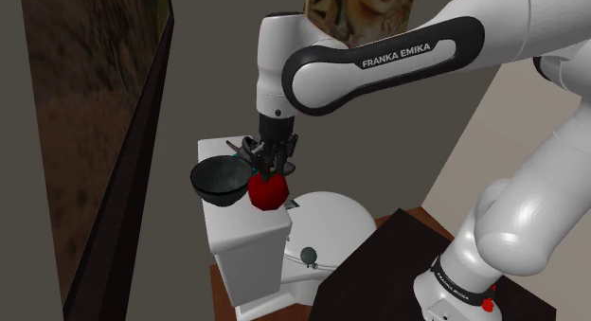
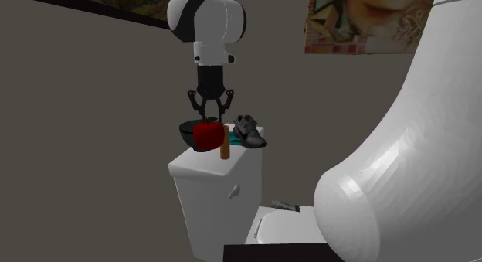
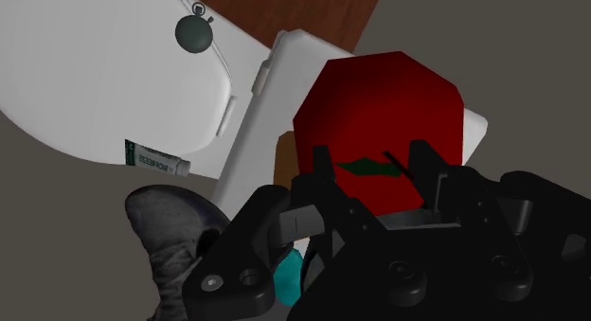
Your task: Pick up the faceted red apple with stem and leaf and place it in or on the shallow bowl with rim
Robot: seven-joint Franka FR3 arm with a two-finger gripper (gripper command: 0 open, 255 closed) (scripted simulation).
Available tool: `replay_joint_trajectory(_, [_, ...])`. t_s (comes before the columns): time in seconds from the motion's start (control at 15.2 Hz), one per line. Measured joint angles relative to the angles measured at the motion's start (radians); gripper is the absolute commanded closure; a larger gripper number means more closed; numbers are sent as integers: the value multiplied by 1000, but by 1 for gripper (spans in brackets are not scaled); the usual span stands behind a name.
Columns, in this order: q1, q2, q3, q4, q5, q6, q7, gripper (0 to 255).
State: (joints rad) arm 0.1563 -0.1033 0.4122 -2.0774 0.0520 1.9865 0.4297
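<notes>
From the second exterior view the apple (image 2: 207, 134) covers the front of the bowl (image 2: 185, 129), so I can't see inside it. In the wrist view the pincer (image 3: 371, 168) masks part of the apple. The brown bottle (image 3: 281, 156) sits mostly behind the apple, and the grey shoe (image 3: 169, 236) runs off the picture's edge. The label on the tube (image 3: 153, 159) is too small for me to read.

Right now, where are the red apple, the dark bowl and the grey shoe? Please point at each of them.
red apple (image 1: 268, 192), shoulder view, on its front facet.
dark bowl (image 1: 216, 187), shoulder view, on its outer wall.
grey shoe (image 2: 251, 134), second exterior view, on its side.
</notes>
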Motion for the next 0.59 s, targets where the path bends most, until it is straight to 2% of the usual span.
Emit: replay_joint_trajectory(0.59, [-3, -17, -6, 101, 4, -117, -6, 255])
